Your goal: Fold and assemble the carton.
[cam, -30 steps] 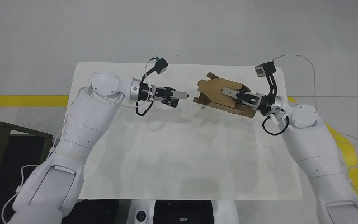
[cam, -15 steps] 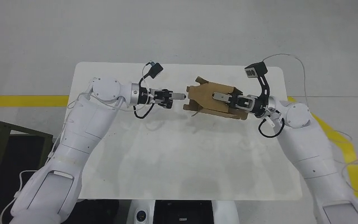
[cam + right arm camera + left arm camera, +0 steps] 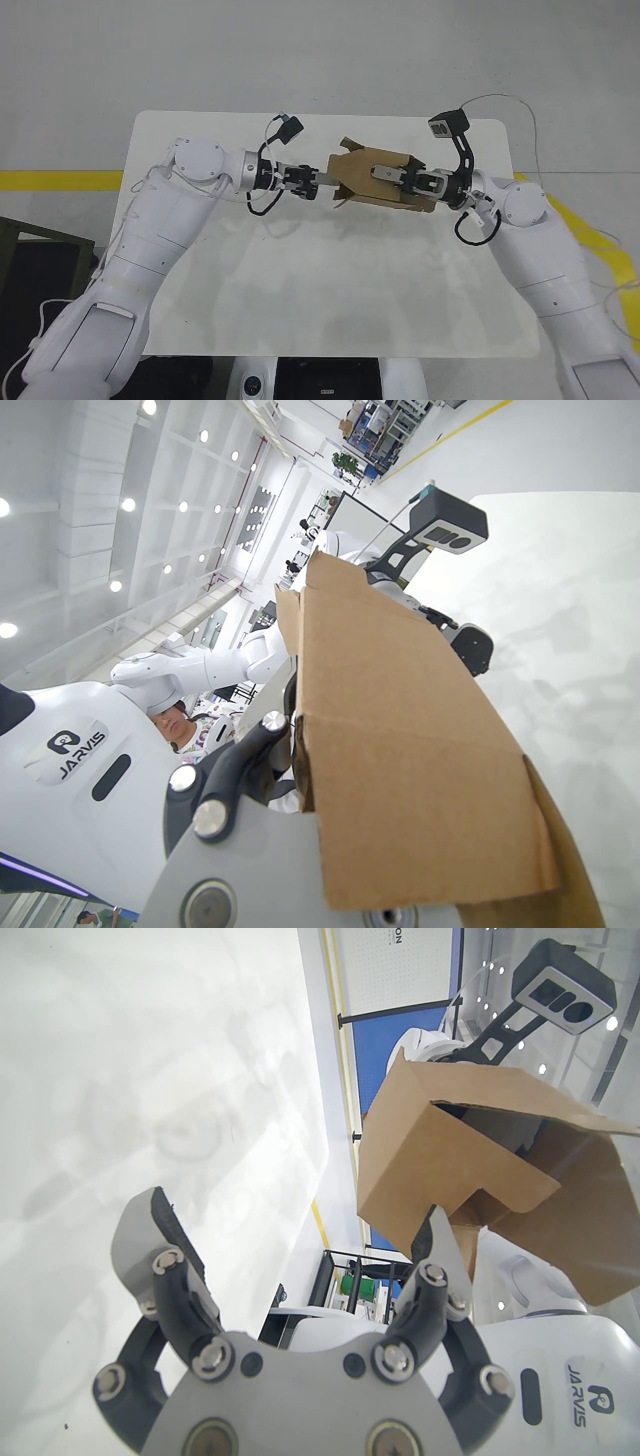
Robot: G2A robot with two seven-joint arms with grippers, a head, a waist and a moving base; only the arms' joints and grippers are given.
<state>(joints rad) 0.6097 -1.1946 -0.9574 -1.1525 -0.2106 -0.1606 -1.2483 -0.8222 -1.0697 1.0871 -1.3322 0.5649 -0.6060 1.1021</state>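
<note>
Carton [image 3: 355,172] edge just beside spread left claw [image 3: 295,1202].

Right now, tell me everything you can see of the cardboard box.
The box is plain brown corrugated cardboard, half assembled. Its body is opened into a tube lying on its side, and its end flaps are loose and splayed. The right gripper is clamped on one wall, holding it above the white table. The left gripper is open, with one fingertip at a flap's edge.
</note>
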